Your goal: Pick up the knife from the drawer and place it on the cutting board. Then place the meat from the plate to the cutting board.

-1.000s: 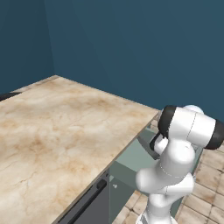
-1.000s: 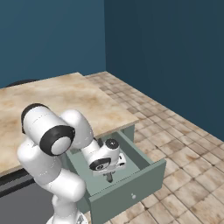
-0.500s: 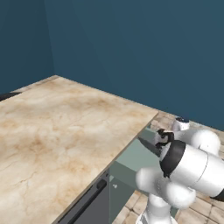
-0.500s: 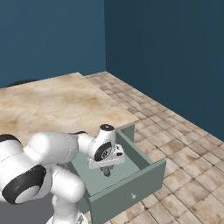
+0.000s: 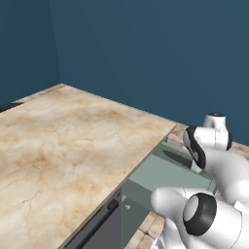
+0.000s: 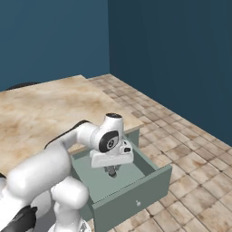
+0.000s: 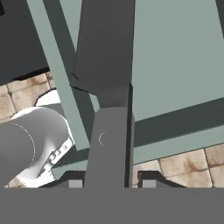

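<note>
The knife [image 7: 109,87] runs up the middle of the hand view, wide dark blade at the top and grey handle coming down between my fingertips [image 7: 75,180]. My gripper [image 6: 112,172] hangs above the open grey-green drawer [image 6: 131,199] and is shut on the knife's handle. In the hand view the blade crosses in front of the drawer's side wall [image 7: 65,87], so it sits above the drawer floor [image 7: 179,52]. From the left base view the drawer [image 5: 160,175] is partly hidden by my arm. The cutting board, the meat and the plate are out of view.
A beige marble counter [image 5: 68,146] stretches left of the drawer, with a dark cabinet front [image 5: 92,228] under its edge. Something dark lies at the counter's far end [image 6: 22,85]. Tiled floor [image 6: 190,149] lies to the right, dark blue walls behind.
The arm has folded down, its elbow swinging low in front of the base cameras. The hand has risen out of the drawer and the jaws have closed a little.
</note>
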